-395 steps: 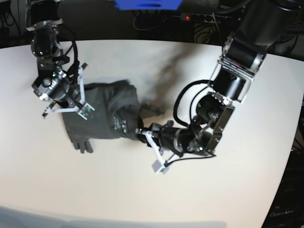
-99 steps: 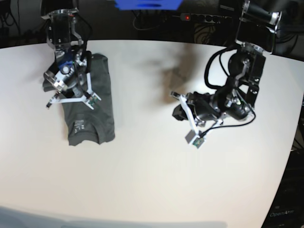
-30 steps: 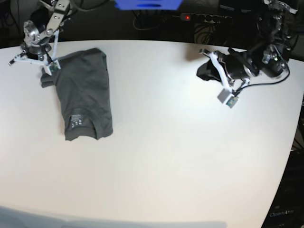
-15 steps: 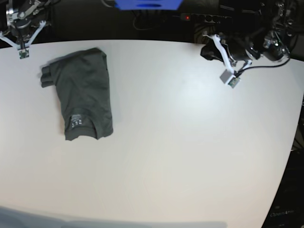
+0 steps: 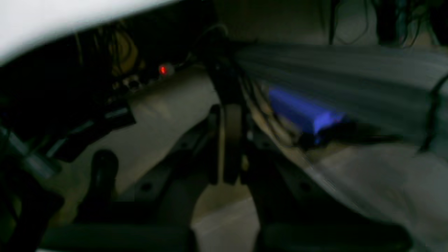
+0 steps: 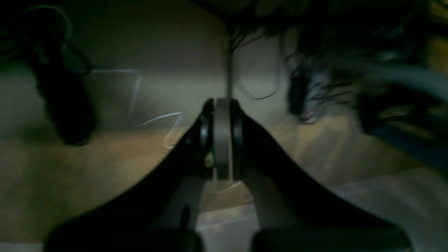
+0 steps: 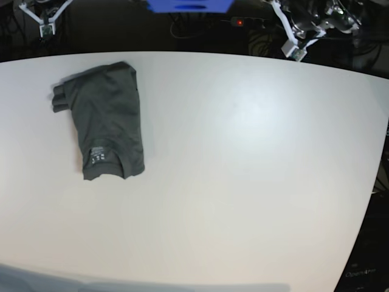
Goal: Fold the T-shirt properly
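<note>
Base view has both my arms pulled back off the surface [image 7: 243,152], left end effector [image 5: 231,147] and right end effector [image 6: 222,140] pinched closed on nothing, while the T-shirt [image 7: 106,121] lies folded at the surface's left, job apparently finished.

White table [image 7: 243,182], blue object [image 7: 188,5] behind it, power strip with red light [image 7: 240,22]

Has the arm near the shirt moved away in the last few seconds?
Yes. The right end effector has pulled back off the T-shirt, beyond the table's far edge.
</note>
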{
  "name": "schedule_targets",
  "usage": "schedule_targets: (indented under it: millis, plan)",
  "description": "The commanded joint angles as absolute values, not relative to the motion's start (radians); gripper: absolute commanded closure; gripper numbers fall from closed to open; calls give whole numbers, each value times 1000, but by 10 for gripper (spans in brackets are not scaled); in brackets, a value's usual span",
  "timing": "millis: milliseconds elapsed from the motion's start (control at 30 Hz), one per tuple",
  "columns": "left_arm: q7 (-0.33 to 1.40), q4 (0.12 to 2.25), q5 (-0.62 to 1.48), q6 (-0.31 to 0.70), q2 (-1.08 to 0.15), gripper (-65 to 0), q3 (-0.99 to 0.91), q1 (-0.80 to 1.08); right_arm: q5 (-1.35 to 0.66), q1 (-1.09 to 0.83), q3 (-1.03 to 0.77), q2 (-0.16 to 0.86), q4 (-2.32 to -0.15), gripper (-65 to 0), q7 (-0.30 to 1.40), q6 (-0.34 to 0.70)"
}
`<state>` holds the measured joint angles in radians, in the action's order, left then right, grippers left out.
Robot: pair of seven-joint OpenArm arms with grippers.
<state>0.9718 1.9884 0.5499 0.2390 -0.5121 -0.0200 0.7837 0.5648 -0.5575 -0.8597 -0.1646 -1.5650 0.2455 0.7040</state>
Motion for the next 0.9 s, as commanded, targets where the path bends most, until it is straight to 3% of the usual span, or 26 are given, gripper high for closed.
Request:
schedule_targets:
  millis: [0,233,400,733,867]
  plan:
    - [935,1985,538,242,-521,-22,-21,799,559,-568,-880,-157,-1555,0,209,698]
    - [769,1693,460,242,-463,-22,2,769,575,-556,-906,-156,-1325,0,47,698]
    - [631,1468,412,242,-435,-22,101,676,665,-484,-915,-101,-1063,0,-77,698]
    - [381,969,407,242,-344,-22,226,452,680,-302,-846,191,-338,0,-266,698]
    - [257,753,404,321,-308,-22,269,375,680,-232,-730,266,-97,0,-383,698]
